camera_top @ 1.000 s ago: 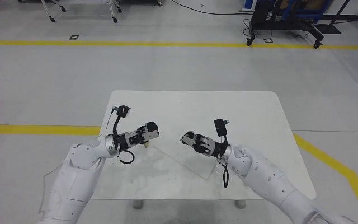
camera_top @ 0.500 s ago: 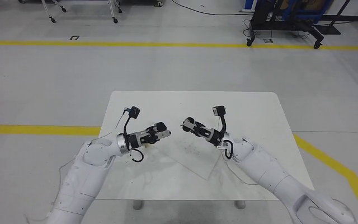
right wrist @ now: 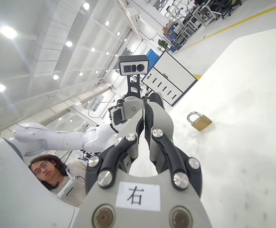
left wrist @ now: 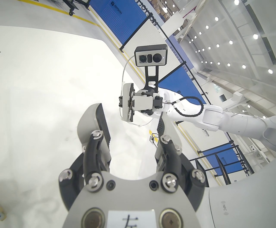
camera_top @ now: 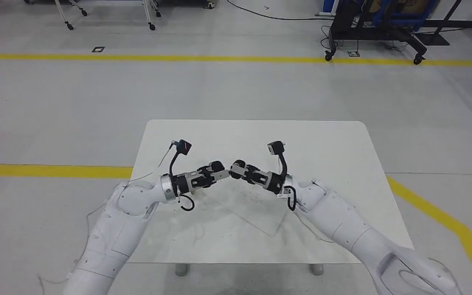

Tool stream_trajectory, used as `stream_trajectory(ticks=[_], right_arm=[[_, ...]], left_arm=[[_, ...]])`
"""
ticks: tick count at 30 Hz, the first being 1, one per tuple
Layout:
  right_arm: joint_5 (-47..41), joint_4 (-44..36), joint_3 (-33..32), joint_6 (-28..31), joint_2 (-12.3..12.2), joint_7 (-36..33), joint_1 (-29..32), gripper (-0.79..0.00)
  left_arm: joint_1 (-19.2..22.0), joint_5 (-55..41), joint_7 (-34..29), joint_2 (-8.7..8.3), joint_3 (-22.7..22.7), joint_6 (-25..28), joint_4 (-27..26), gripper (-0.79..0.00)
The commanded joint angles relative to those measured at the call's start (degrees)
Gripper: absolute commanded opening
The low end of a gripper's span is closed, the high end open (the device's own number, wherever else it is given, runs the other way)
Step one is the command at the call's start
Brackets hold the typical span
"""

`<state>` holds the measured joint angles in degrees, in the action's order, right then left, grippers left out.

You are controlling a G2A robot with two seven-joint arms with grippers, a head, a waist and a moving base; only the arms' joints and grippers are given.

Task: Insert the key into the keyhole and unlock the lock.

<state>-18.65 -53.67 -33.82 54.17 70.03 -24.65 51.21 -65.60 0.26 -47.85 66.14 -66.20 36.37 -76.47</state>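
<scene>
The left hand (left wrist: 130, 127) is spread wide with nothing between its fingers, while the right hand (right wrist: 145, 105) is pressed closed, and I cannot tell whether it pinches anything. The two meet almost tip to tip above the middle of the white rectangular desk (camera_top: 332, 147). The brass padlock with a silver shackle (right wrist: 199, 121) lies flat on the desk, apart from both hands.

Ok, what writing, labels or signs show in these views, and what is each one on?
One-character white label: base of the left gripper.
One-character white tag: base of the right gripper.
White brand lettering: blue wall panels.
Brass padlock: no print legible.
</scene>
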Motion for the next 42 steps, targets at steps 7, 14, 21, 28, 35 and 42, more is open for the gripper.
stream_trajectory(ticks=[7,14,21,28,35,42], right_arm=[[-0.37,1.55,-0.58,0.16,1.11,-1.34,-0.18,-0.785],[-0.7,2.36,-1.33,0.58,1.78,-2.86,-0.08,-0.785],[-0.69,2.88,-2.24,0.9,2.28,-3.88,0.17,-0.785],[-0.68,3.21,-3.19,1.0,2.66,-4.74,0.54,-0.785],[-0.55,3.53,-4.17,1.14,2.95,-5.56,0.87,-0.579],[-0.3,3.72,-5.15,1.0,3.15,-6.41,1.2,-0.557]], left_arm=[[0.3,0.4,0.49,-0.16,0.45,-0.46,0.14,-0.693],[0.47,0.75,0.79,-0.29,0.9,-0.92,0.15,-0.668],[0.59,1.04,1.02,-0.43,1.25,-1.16,0.14,-0.785],[0.66,1.6,1.36,-0.58,1.5,-1.29,0.16,-0.785],[0.82,1.69,1.54,-0.71,1.75,-1.27,0.27,-0.785],[0.97,1.56,1.67,-0.84,1.96,-1.21,0.4,-0.785]])
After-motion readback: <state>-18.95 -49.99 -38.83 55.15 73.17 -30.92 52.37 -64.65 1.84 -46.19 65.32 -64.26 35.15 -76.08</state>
